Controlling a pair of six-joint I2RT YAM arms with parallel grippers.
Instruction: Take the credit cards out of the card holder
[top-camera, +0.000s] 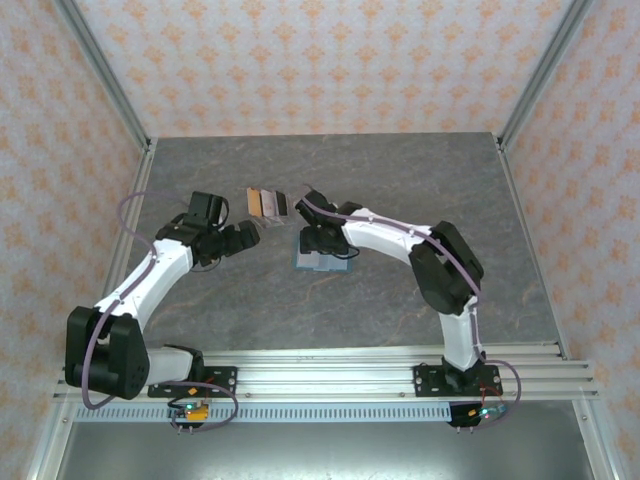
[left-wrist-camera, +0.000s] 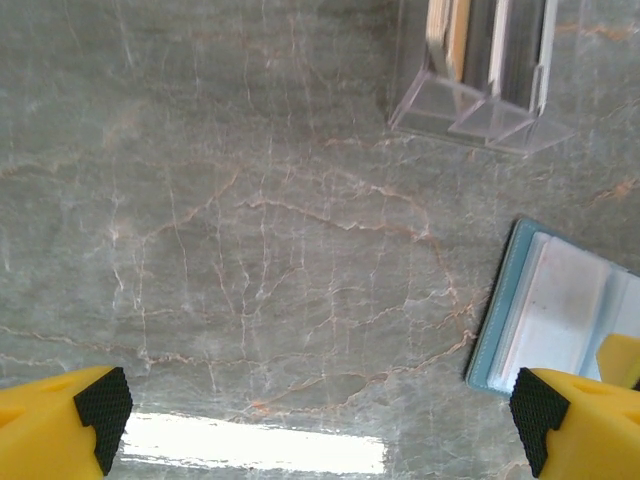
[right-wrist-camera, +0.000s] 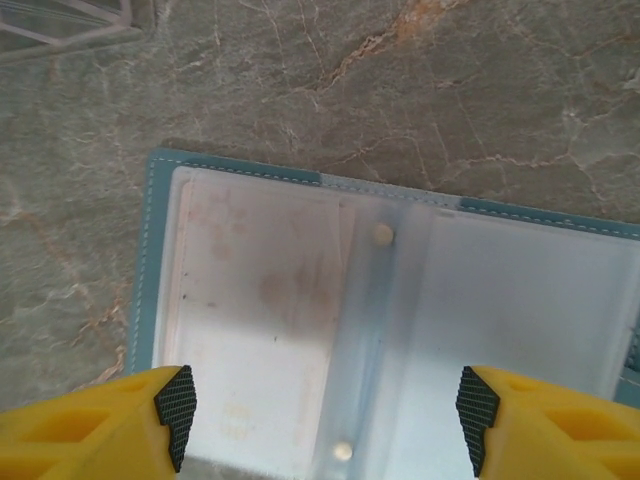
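room first: aluminium rails (top-camera: 330, 375) run along the near edge with both arm bases bolted on. beyond them is a grey marbled table (top-camera: 250, 310), veined with pale and rusty lines and glossy enough to throw a white glare strip in the left wrist view. metal frame posts (top-camera: 105, 75) rise at the far corners. the walls (top-camera: 330, 60) on three sides are pinkish paper with an orange repeat pattern.

left gripper (top-camera: 235, 240) is left of table centre, pointing right. in its wrist view (left-wrist-camera: 318, 415) the yellow fingers (left-wrist-camera: 60, 425) with black pads sit at the two bottom corners, spread wide. there's only bare table between them, nothing held or touched.

right gripper (top-camera: 318, 240) is over the card holder (top-camera: 320, 262), mid table. from its wrist view (right-wrist-camera: 325, 410) the fingers (right-wrist-camera: 90, 430) stand well apart above the open holder (right-wrist-camera: 390, 300). the holder is a teal cover lying flat with clear inner sleeves facing up and two snap studs on the centre strip. the sleeves look empty. can't tell whether the pads touch the plastic. nothing is pinched between them.

the holder's left corner (left-wrist-camera: 495, 320) shows just beside the left gripper's right finger.

further back, the cards (top-camera: 268, 203) are in a clear stand (left-wrist-camera: 480, 110). they sit side by side, brown, pale and dark, just behind the holder and apart from it.
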